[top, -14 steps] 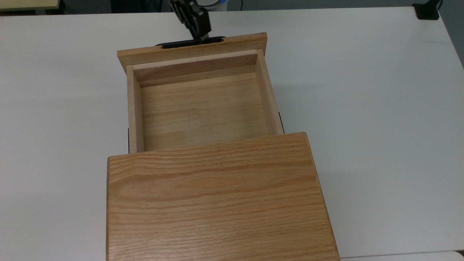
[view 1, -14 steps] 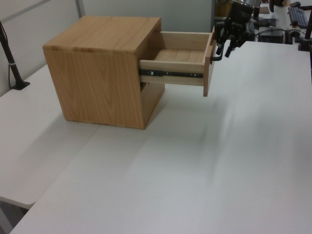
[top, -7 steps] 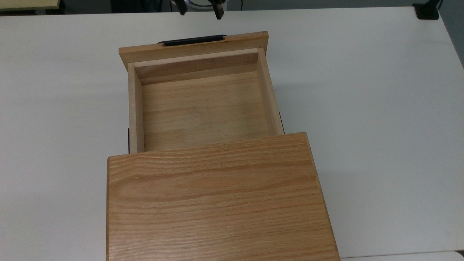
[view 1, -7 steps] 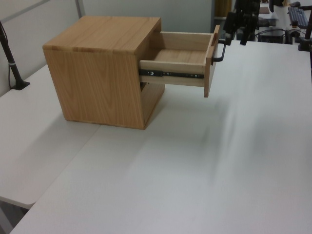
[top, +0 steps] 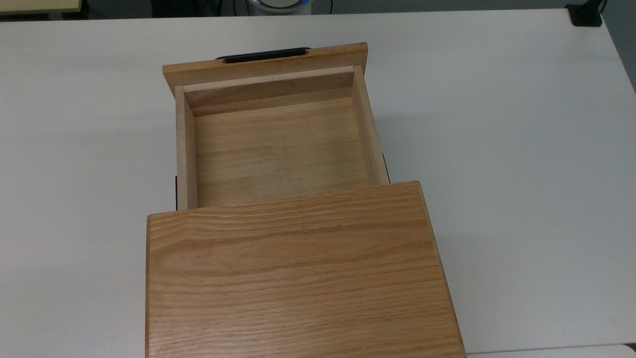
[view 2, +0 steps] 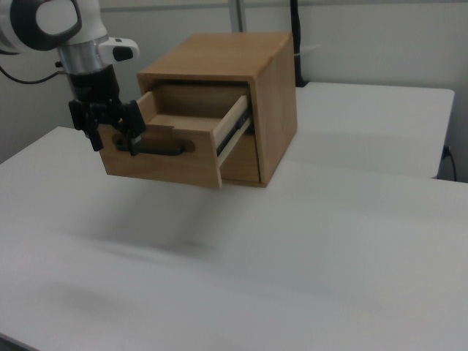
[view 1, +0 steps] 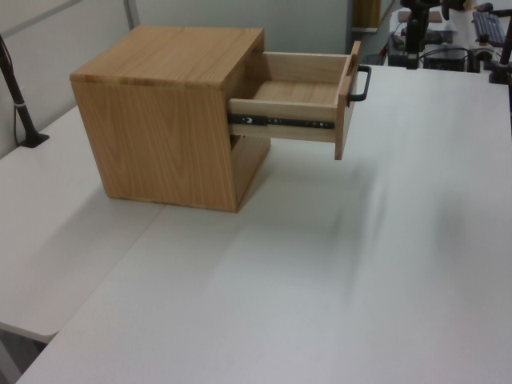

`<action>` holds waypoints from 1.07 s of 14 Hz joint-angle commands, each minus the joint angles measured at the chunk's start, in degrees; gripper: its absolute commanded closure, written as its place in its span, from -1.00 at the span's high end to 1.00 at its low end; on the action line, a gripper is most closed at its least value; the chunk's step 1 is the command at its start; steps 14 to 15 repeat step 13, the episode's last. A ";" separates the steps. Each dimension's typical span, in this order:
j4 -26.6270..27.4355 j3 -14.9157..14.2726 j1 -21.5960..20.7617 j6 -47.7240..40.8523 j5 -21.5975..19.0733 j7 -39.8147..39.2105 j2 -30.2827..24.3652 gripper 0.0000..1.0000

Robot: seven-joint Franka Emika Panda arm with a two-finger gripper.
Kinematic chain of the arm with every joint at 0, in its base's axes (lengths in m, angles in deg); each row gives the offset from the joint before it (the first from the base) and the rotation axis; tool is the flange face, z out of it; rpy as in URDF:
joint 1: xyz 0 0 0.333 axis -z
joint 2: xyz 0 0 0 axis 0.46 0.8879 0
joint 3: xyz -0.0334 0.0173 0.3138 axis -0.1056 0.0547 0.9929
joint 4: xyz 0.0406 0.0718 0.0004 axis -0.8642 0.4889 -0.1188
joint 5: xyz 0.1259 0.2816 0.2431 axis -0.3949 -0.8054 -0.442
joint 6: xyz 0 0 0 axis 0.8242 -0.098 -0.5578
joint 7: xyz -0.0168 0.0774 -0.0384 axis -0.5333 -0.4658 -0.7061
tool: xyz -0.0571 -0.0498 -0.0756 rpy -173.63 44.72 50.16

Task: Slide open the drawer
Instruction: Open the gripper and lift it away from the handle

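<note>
Right view shows the gripper [view 2: 114, 135] with its 2 fingers spread and holding nothing, hanging in front of the handle [view 2: 157, 148] of the drawer [view 2: 179, 150], which juts far out of the cabinet [view 2: 241, 80] on the white table [view 2: 307, 248].

drawer [top: 278, 149] — light oak, black bar handle | slid out, empty

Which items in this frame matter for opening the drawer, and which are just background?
Job:
- drawer, pulled out, nothing in it
- handle, black bar on its front
- cabinet that the drawer slides from
- gripper, open, in front of the handle in the right view

Background:
- white table
- black clamp at the top view's upper right corner
</note>
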 commanded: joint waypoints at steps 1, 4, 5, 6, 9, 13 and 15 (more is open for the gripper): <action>-9.60 2.06 3.36 -7.73 1.04 -3.70 6.82 1.00; -13.07 1.96 3.53 -8.99 1.04 -3.70 9.05 1.00; -12.98 1.96 3.53 -8.99 0.95 -3.70 8.96 1.00; -12.89 1.96 3.44 -8.99 0.95 -3.70 8.96 1.00; -12.89 1.35 3.44 -8.21 0.69 -4.14 8.96 1.00; -12.72 1.17 3.44 -7.32 0.42 -3.70 8.96 1.00; -12.72 1.17 3.44 -7.32 0.42 -3.70 8.96 1.00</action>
